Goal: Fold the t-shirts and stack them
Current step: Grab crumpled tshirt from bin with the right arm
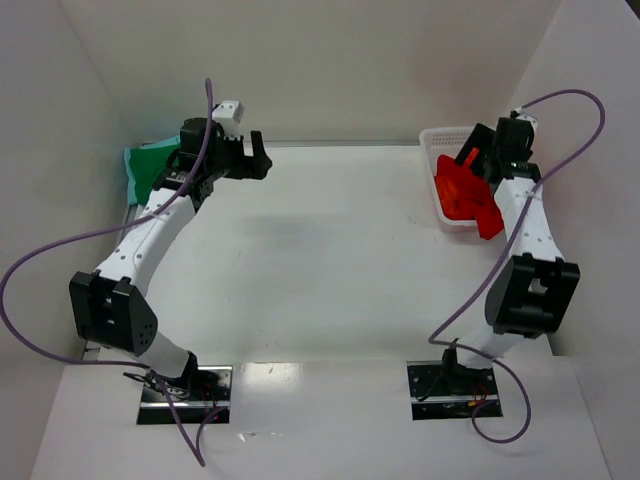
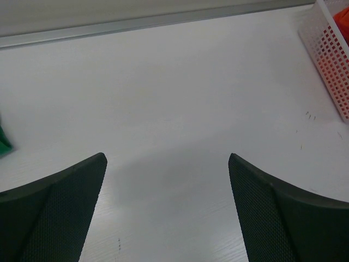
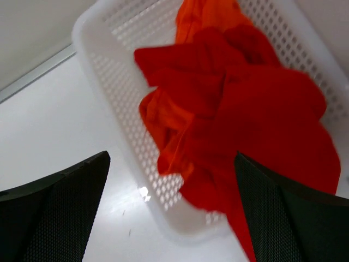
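Table (image 1: pixel 330 250): white, walled on three sides, both arm bases at the near edge.

Left arm (image 1: pixel 150 235): reaches up along the left side to the far-left corner. Right arm (image 1: pixel 525 230): runs up the right side, wrist over the basket. A purple cable (image 1: pixel 60 245) loops off each arm.

Basket (image 1: pixel 433 137): white plastic lattice, far-right corner, close to the right wall.

Red t-shirt (image 1: pixel 468 190): crumpled, unfolded, sits on top in the basket. One end spills over the near rim and hangs outside it, next to the right arm.

Green t-shirt (image 1: pixel 148 170): far-left corner of the table, against the left wall, partly hidden behind the left arm. Can't tell whether it is folded. The left wrist view only catches a sliver of it at the left edge.

Orange t-shirt (image 3: pixel 210 16): in the same basket, bunched under and behind the red one. It shows at the far end and along the left edge of the red cloth.

Left gripper (image 2: pixel 167 158): jaws spread wide, bare table between them, holding nothing. It hovers just inboard of the green t-shirt and points across the table towards the basket.

Right gripper (image 3: pixel 170 164): jaws spread wide above the basket, red cloth in the gap below, no pinch visible.
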Robot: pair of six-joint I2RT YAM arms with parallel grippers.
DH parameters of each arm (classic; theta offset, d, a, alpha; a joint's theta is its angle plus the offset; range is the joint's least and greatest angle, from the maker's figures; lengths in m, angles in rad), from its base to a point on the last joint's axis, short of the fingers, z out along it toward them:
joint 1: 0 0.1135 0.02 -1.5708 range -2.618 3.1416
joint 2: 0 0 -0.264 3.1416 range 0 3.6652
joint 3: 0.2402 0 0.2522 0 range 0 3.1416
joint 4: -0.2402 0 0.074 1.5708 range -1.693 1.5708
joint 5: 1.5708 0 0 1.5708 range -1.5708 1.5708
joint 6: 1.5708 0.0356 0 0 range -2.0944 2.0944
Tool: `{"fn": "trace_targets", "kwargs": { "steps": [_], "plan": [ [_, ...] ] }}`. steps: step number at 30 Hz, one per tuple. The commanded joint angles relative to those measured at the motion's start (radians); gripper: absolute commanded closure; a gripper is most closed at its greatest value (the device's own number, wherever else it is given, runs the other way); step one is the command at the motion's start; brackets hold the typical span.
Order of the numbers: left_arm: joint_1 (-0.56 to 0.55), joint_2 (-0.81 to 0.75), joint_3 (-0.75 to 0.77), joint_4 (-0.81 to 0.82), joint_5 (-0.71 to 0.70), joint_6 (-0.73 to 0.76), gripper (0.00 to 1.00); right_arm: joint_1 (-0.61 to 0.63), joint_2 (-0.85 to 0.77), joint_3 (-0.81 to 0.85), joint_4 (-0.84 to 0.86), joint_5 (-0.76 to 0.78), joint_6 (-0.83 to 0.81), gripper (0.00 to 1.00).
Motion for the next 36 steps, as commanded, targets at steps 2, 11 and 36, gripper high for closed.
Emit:
{"fn": "trace_targets", "kwargs": {
  "steps": [2, 11, 36],
  "plan": [
    [0.001, -0.012, 0.020, 0.019, 0.006, -0.019, 0.00, -0.023, 0.184, 0.076, -0.060, 0.171, -0.039, 0.00],
    [0.001, -0.002, 0.020, -0.001, 0.007, -0.010, 0.00, -0.034, 0.251, 0.059, -0.061, 0.193, -0.021, 0.00],
    [-0.013, 0.149, 0.177, -0.035, 0.485, 0.044, 0.00, 0.086, -0.068, 0.278, -0.108, -0.248, -0.008, 1.00]
  ]
}}
